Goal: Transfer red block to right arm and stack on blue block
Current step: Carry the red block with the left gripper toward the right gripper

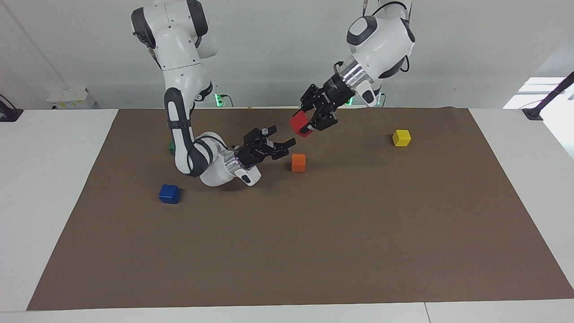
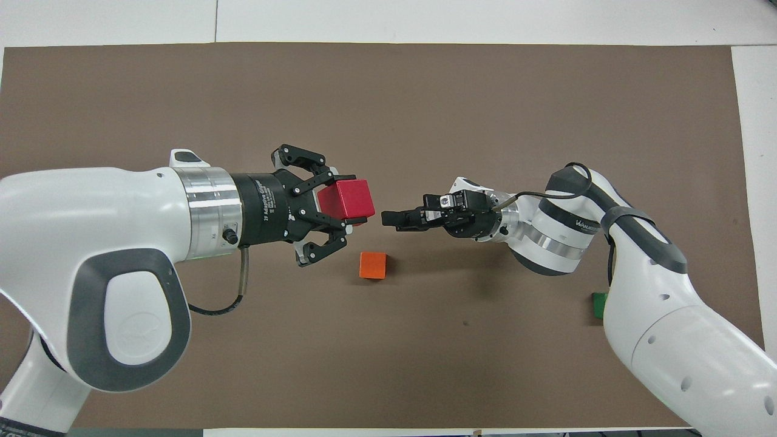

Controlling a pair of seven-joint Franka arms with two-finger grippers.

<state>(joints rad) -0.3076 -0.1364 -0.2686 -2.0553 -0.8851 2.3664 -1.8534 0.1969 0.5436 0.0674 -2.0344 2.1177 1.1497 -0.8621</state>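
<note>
Both robot arms are built of glossy white rounded links with dark-grey joint covers and ribbed silver wrist rings. The left arm point(image 2: 91, 243) bears a thin oval outline with a faint emblem, a black lettered gripper collar and a looping black cable. The right arm point(image 2: 655, 315) has a dark-grey lettered band, small round screw holes along its shell and a thin black cable.

Orange cube point(image 1: 298, 162), yellow cube point(image 1: 401, 137), green cube point(image 2: 599, 304)

Red block point(image 1: 299, 123), blue block point(image 1: 169, 194), brown mat point(image 1: 314, 246)
</note>
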